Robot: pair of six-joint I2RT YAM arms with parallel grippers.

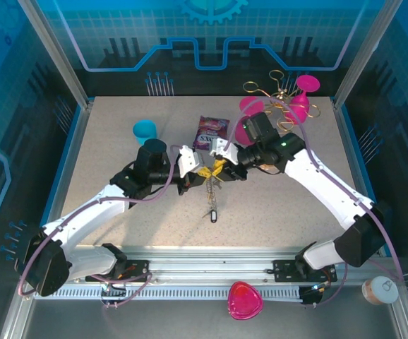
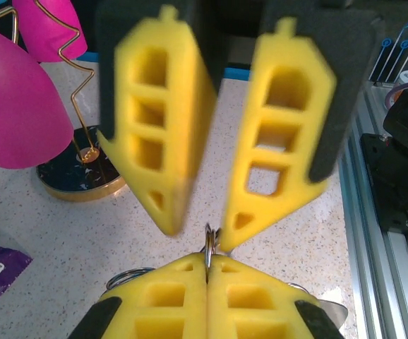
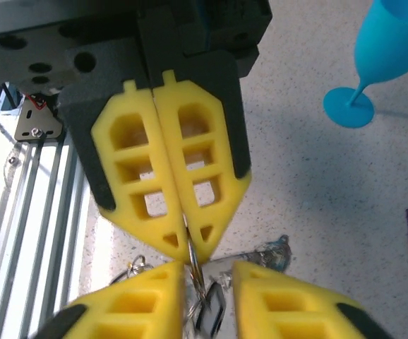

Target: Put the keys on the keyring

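— How much of the keyring can be seen?
— A thin silvery sliver; yellow pads hide the rest. The left gripper pinches it above the table's middle.
— And the right gripper?
— Jaws slightly apart around the ring, with thin silvery metal between them.

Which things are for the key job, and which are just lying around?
For the job:
keyring
keys
left gripper, jaws shut on the keyring
right gripper, jaws open

Just lying about:
blue goblet
pink goblets
gold wire rack
purple snack packet
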